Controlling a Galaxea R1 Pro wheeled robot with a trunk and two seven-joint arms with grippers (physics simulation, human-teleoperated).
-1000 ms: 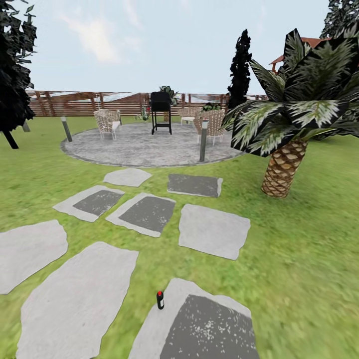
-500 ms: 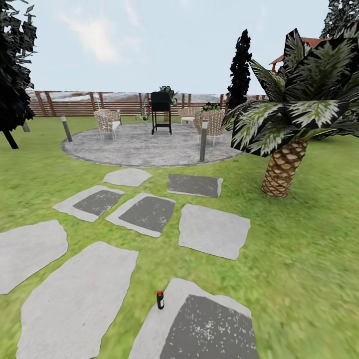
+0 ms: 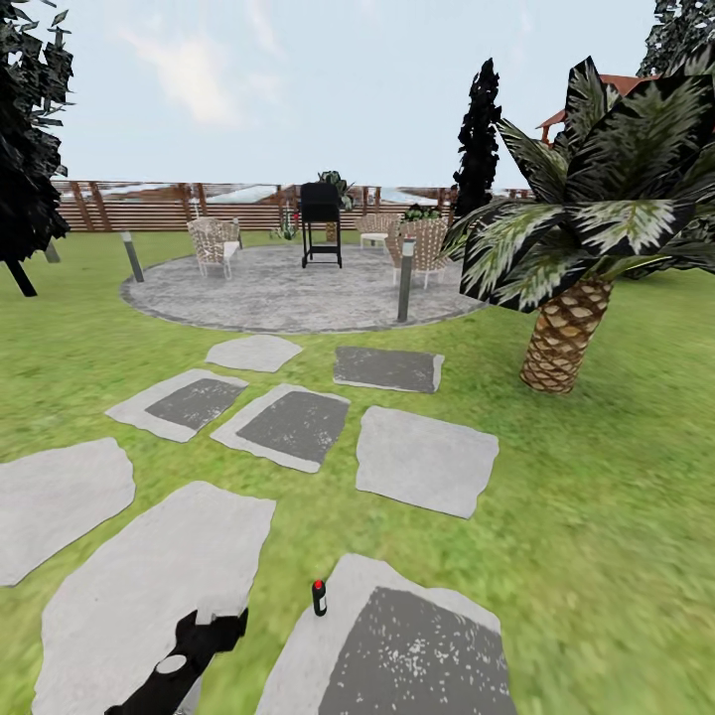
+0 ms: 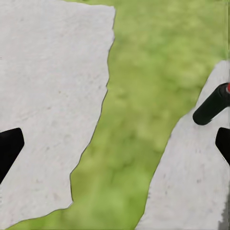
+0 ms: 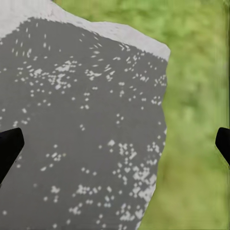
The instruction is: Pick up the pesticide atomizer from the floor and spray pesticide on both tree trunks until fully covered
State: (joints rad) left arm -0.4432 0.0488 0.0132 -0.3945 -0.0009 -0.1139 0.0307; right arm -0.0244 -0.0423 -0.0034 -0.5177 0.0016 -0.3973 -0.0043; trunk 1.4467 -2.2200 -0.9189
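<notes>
Reaching groundward, the left claw (image 3: 214, 628) is spread open; the pesticide atomizer (image 3: 319, 597) stands upright just to its right, at a stepping stone's (image 3: 417, 645) edge. Centre both fingers around it before closing. Right claw (image 5: 115, 143) likewise open.
</notes>
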